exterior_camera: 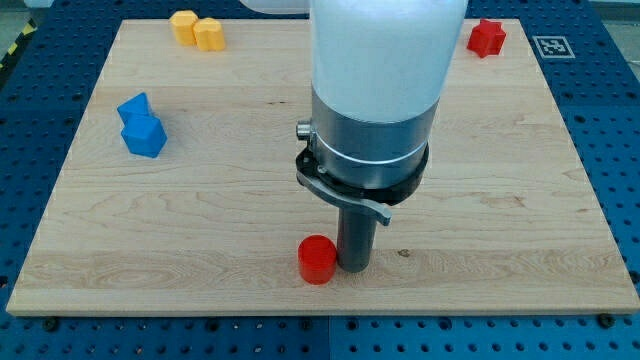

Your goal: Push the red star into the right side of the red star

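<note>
Moving, just right of a red cylinder (317,260) near the bench's (500,200) bottom edge, my tip (353,266) is seen without any pincer, while the red star (487,37) sits untouched, top right.

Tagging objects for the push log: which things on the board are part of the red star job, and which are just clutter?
In the job:
- red star-shaped block, at the view's top right
- my tip, touching the right side of the red cylinder block, near the view's bottom centre

Lying about:
- two yellow blocks, top left, touching
- two blue blocks, left, touching
- wooden board
</note>
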Robot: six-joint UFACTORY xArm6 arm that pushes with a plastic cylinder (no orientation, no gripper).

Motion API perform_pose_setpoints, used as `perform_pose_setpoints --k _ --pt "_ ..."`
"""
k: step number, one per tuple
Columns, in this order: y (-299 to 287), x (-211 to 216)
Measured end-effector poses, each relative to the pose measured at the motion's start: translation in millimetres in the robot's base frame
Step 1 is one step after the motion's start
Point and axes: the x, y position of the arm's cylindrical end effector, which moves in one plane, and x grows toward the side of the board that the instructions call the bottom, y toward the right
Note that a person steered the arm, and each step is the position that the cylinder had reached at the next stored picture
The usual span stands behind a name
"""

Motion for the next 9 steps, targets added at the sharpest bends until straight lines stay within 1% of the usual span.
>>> perform_pose_setpoints --k 1,2,3,4,5,7,8,9 --pt "81 0" --pt "179 -3" --pt "251 -49" --pt "280 -125" --pt "257 -198" --pt "143 -299" --pt "132 -367" --pt "152 -388"
